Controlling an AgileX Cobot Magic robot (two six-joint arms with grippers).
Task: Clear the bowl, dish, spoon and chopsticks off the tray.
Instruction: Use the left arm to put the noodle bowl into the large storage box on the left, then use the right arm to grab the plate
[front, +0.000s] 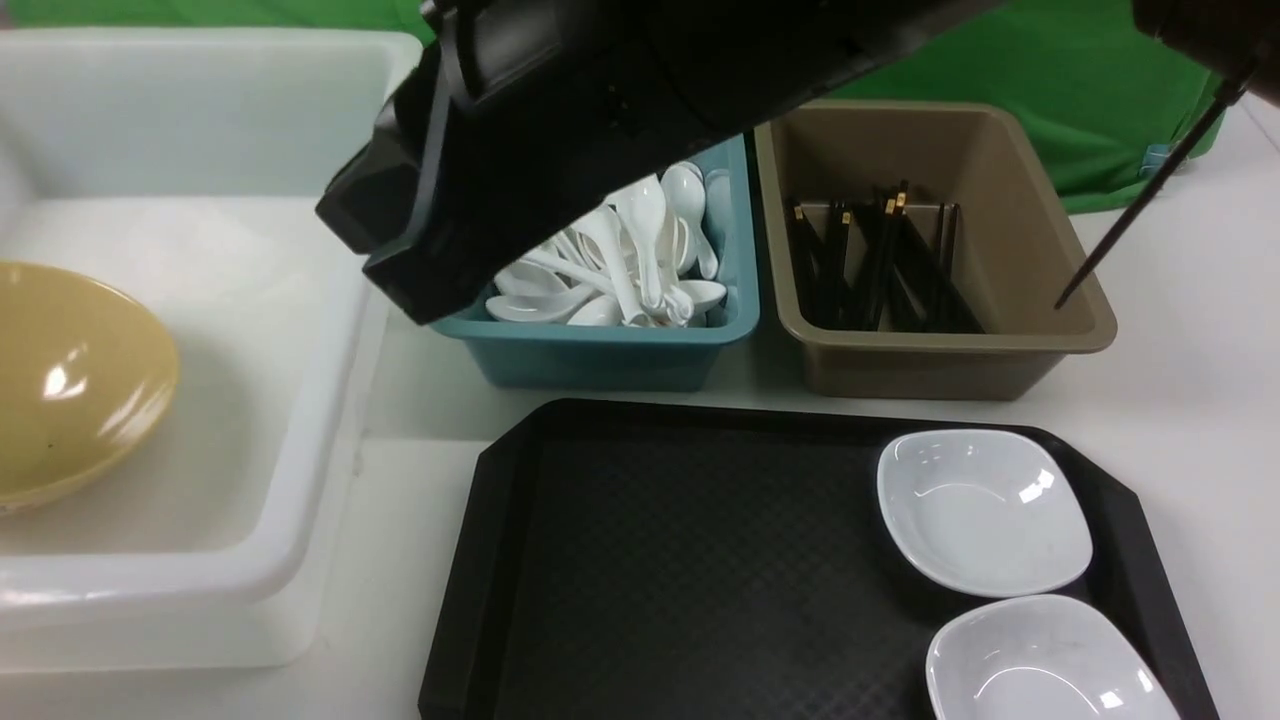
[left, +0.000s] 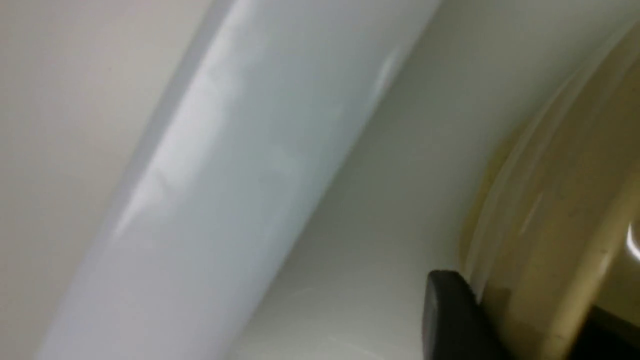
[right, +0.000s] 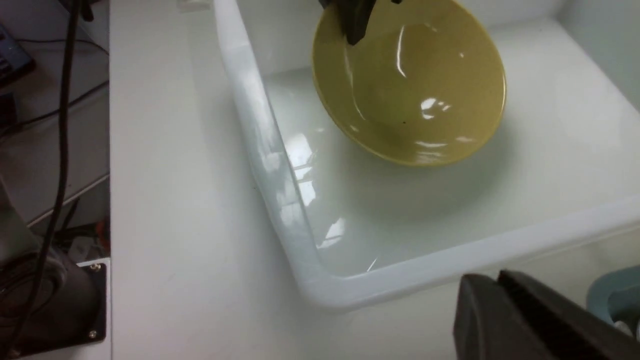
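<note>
Left gripper (right: 352, 27) is letting go of the tilted bowl (right: 415, 100); right gripper (right: 487, 281) (closed, seemingly empty) is nearer the dishes (front: 985, 510) on the tray (front: 680, 560)

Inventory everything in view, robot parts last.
Black waffle-textured tray: 1, black, front
White squarish dishes: 2, white, on tray's right
White plastic tub: 1, white, left
Mustard-yellow glossy bowl: 1, yellow, tilted in white tub
Blue tub: 1, blue, behind tray, holds white spoons
Brown tub: 1, brown, beside blue, holds black chopsticks
Thin rod: 1, black, slanting by brown tub
Left gripper: 1, black, opening at bowl's rim
Right gripper: 1, black, shut, by blue tub
</note>
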